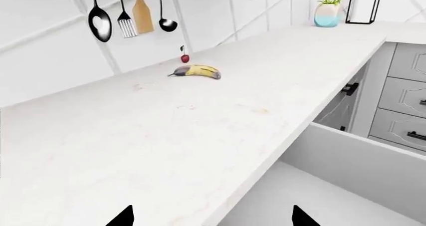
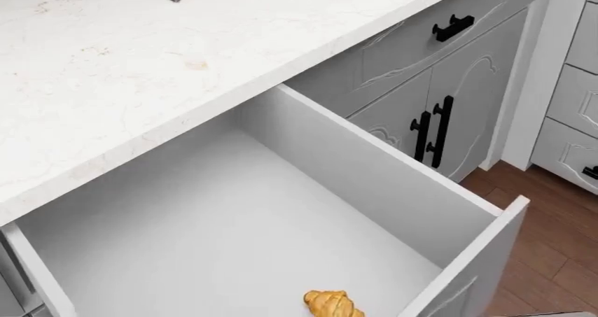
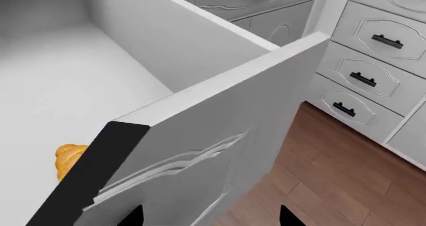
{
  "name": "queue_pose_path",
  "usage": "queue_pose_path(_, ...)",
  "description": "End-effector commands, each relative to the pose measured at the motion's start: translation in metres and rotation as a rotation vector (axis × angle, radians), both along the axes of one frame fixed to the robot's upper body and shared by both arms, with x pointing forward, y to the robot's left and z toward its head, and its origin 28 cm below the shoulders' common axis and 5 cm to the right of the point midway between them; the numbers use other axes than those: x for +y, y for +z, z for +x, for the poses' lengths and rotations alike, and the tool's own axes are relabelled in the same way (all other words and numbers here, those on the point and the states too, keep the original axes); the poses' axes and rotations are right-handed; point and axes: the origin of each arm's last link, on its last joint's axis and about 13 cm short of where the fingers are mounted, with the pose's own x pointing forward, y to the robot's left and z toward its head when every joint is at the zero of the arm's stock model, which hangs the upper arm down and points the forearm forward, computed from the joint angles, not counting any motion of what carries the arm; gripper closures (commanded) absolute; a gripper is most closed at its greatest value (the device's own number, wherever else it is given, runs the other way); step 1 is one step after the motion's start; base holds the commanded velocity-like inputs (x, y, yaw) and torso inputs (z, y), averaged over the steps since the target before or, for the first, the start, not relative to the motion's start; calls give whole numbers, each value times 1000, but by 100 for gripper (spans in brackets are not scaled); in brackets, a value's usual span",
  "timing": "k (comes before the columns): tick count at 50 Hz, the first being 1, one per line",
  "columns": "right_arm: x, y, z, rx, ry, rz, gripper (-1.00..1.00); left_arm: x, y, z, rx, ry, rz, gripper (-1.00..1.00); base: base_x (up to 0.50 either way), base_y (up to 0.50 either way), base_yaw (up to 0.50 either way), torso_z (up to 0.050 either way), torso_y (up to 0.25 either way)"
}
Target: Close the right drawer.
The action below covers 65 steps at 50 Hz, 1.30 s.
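**A:** Where is the right drawer?

**B:** The right drawer is pulled far out from under the white marble surface. Its pale box is open to the head camera, and a golden croissant lies inside near the front panel. The grey front, with its raised curly-edged frame, stands at the outer end, above the brown wooden floor.

**A:** And the end effectors?

**B:** Neither shows in the head view. In the right wrist view, the right end effector appears only as two dark fingertips, set apart, with the drawer's front panel just beyond them; whether they touch it cannot be told. In the left wrist view, the left end effector also shows two dark tips spread apart, holding nothing. One tip sits over the surface and the other over the open drawer box.

**A:** What else is around?

**B:** A banana and a cherry lie on the surface. Kitchen utensils hang on the wall, and a small potted plant stands in the far corner. Cabinet doors with vertical black handles stand beside the drawer.
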Motion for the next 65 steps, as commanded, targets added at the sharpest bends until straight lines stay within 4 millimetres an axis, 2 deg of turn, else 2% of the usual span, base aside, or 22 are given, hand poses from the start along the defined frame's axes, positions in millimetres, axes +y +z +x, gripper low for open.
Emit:
queue_pose_path(1, 21, -6, 22, 14, 92, 45, -100, 2, -1, -1, 2, 5, -2, -100, 0, 0, 0, 0, 0)
queue_pose_path(17, 43, -7, 60, 2, 180, 55, -100, 4, -2, -2, 5, 13, -5, -100, 0, 0, 0, 0, 0)
queue_pose_path(35, 80, -21, 86, 38, 325, 61, -100, 4, -6, -1, 10, 18, -12, -100, 0, 0, 0, 0, 0)
queue_pose_path(48, 108, -25, 118, 37, 400, 76, -100, 6, -6, -2, 11, 16, -15, -100, 0, 0, 0, -1, 0)
queue_pose_path(65, 103, -23, 117, 63, 490, 64, -100, 9, -6, -4, 13, 26, -22, -100, 0, 0, 0, 0, 0)
